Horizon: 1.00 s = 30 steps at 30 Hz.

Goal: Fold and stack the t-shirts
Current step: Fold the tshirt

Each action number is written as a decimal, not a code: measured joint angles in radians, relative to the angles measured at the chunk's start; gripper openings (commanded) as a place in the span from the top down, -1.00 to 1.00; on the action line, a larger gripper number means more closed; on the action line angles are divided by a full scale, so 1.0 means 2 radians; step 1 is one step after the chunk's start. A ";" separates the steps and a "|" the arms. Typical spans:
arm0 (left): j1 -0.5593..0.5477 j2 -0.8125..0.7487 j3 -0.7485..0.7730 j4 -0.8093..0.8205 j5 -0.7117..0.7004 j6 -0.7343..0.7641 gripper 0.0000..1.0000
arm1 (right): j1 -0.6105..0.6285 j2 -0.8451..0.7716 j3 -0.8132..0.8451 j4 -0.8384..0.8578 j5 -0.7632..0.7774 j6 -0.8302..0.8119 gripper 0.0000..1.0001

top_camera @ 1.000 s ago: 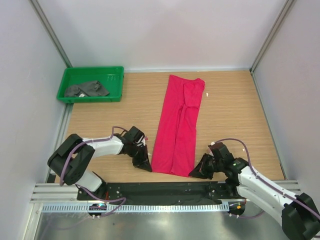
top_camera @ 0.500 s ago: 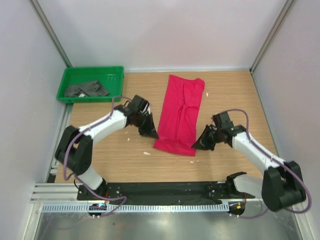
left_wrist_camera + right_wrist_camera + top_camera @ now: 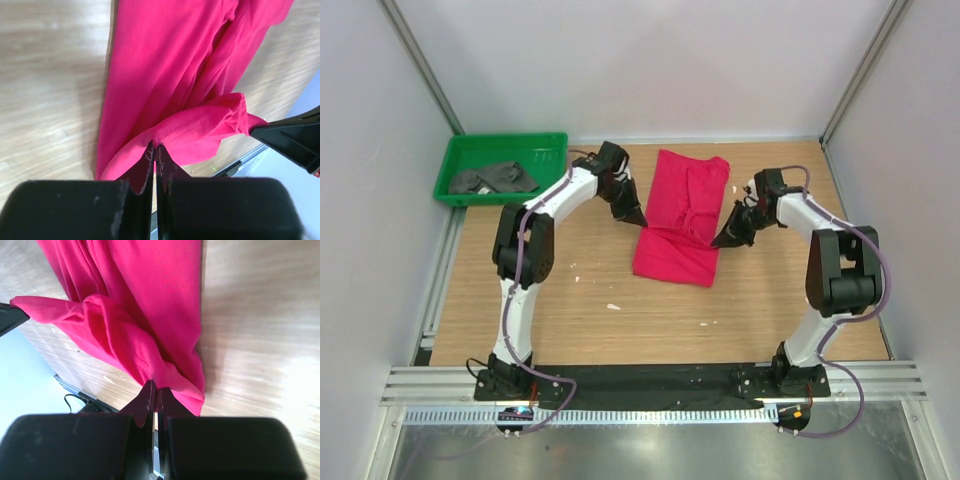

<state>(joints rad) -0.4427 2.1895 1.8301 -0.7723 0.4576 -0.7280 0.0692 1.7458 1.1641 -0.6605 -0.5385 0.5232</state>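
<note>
The near hem of the crimson t-shirt (image 3: 685, 190), pinched at its corners by the left gripper (image 3: 636, 218) and the right gripper (image 3: 722, 240), has been carried up over the shirt lying mid-way on the wooden table (image 3: 570, 300), so the half-fold is judged almost laid.

The long crimson-red cloth t-shirt (image 3: 685, 200) is a soft, matt knit with a fine weave. A stitched hem shows in the left wrist view, and the cloth gathers into loose wrinkles. The crumpled dark grey cloth t-shirt (image 3: 495, 180) looks just as dull and limp. The rectangular green plastic tray (image 3: 500, 200) is smooth with a slight sheen. The pale wooden bench (image 3: 550, 310) has a fine grain and a satin finish that catches the light. The left gripper (image 3: 154, 148) and right gripper (image 3: 154, 386) have matt black plastic fingers, faintly speckled. The left arm (image 3: 558, 202) and right arm (image 3: 800, 210) wear glossy white shells. Along the bench's near edge lies a brushed grey metal plate (image 3: 650, 455).
</note>
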 measured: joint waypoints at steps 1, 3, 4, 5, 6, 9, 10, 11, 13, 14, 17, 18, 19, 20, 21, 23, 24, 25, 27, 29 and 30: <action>0.003 0.006 0.009 -0.002 0.001 0.000 1.00 | -0.003 0.008 0.009 -0.003 -0.002 -0.003 0.97; 0.008 0.013 0.021 -0.002 0.005 -0.003 1.00 | -0.009 0.025 0.033 -0.012 -0.006 -0.011 0.97; 0.011 0.017 0.027 -0.003 0.006 -0.006 1.00 | -0.011 0.033 0.044 -0.013 -0.008 -0.013 0.97; 0.013 0.021 0.034 -0.003 0.008 -0.009 1.00 | -0.013 0.039 0.054 -0.015 -0.010 -0.015 0.97; 0.015 0.027 0.041 -0.003 0.010 -0.011 1.00 | -0.015 0.048 0.067 -0.016 -0.014 -0.017 0.97; 0.018 0.045 0.066 -0.003 0.014 -0.014 1.00 | -0.018 0.067 0.088 -0.017 -0.019 -0.022 0.97; 0.019 0.051 0.073 -0.002 0.016 -0.016 1.00 | -0.019 0.072 0.093 -0.017 -0.020 -0.024 0.97; 0.019 0.057 0.078 -0.002 0.017 -0.017 1.00 | -0.020 0.078 0.098 -0.018 -0.022 -0.025 0.97; 0.019 0.065 0.085 -0.002 0.019 -0.021 1.00 | -0.022 0.090 0.106 -0.019 -0.024 -0.027 0.97; 0.019 0.069 0.089 -0.002 0.020 -0.023 1.00 | -0.023 0.095 0.109 -0.020 -0.025 -0.028 0.97; 0.019 0.080 0.093 0.001 0.022 -0.027 1.00 | -0.024 0.110 0.120 -0.025 -0.026 -0.031 0.97; 0.019 0.082 0.093 0.002 0.023 -0.027 1.00 | -0.025 0.113 0.124 -0.027 -0.026 -0.033 0.97; 0.019 0.084 0.093 0.004 0.023 -0.029 1.00 | -0.026 0.117 0.128 -0.028 -0.026 -0.033 0.97; 0.019 0.086 0.093 0.006 0.024 -0.030 1.00 | -0.027 0.120 0.131 -0.028 -0.026 -0.035 0.97; 0.019 0.088 0.094 0.007 0.025 -0.031 1.00 | -0.029 0.123 0.135 -0.030 -0.027 -0.035 0.97; 0.019 0.094 0.101 0.009 0.026 -0.035 1.00 | -0.035 0.128 0.142 -0.030 -0.028 -0.036 0.95; 0.019 0.097 0.106 0.010 0.026 -0.036 1.00 | -0.039 0.131 0.145 -0.030 -0.028 -0.036 0.83; 0.019 0.102 0.113 0.010 0.026 -0.038 0.99 | -0.042 0.133 0.148 -0.030 -0.027 -0.037 0.72; 0.019 0.114 0.129 0.010 0.022 -0.037 0.76 | -0.047 0.141 0.156 -0.029 -0.024 -0.037 0.38; 0.019 0.130 0.161 -0.007 -0.001 -0.029 0.34 | -0.049 0.151 0.168 -0.024 -0.014 -0.039 0.21; 0.019 0.138 0.182 -0.013 -0.018 -0.025 0.21 | -0.051 0.160 0.179 -0.022 -0.009 -0.040 0.14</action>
<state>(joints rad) -0.4046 2.4657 2.1941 -0.7986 0.4210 -0.7773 -0.0319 2.0651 1.5230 -0.7052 -0.5556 0.4423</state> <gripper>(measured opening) 0.301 0.357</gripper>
